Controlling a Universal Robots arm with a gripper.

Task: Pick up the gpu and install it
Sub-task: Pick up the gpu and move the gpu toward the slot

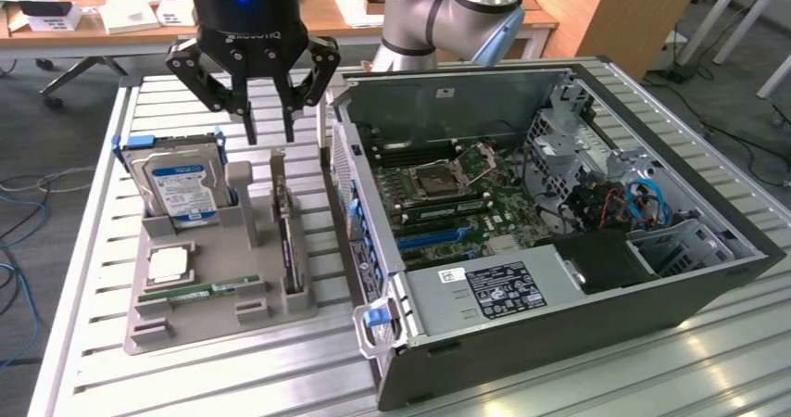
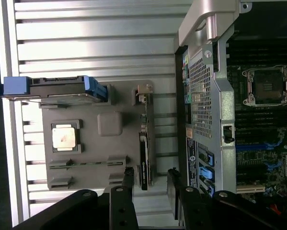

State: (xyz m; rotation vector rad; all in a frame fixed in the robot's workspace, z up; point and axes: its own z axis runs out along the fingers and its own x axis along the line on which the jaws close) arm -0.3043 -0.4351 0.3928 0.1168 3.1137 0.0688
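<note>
Claw (image 1: 267, 128) hangs open, fingers apart; gpu (image 1: 284, 227) stands edge-on at its 6 o'clock, bottom edge hidden in the tray (image 1: 210, 292).

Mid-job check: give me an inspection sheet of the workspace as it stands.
Surface: slatted aluminium table carrying grey moulded holder tray and open black computer case.
Job's things: thin black gpu card with silvery bracket, on edge in the tray, unheld.
Clutter: silver hard drive with blue-white label, square processor chip, green memory stick, all in tray.
Grippers: black two-finger gripper open, above the gpu card.
Cables: blue and red cables inside case.
Surroundings: wooden desk with papers behind.
</note>
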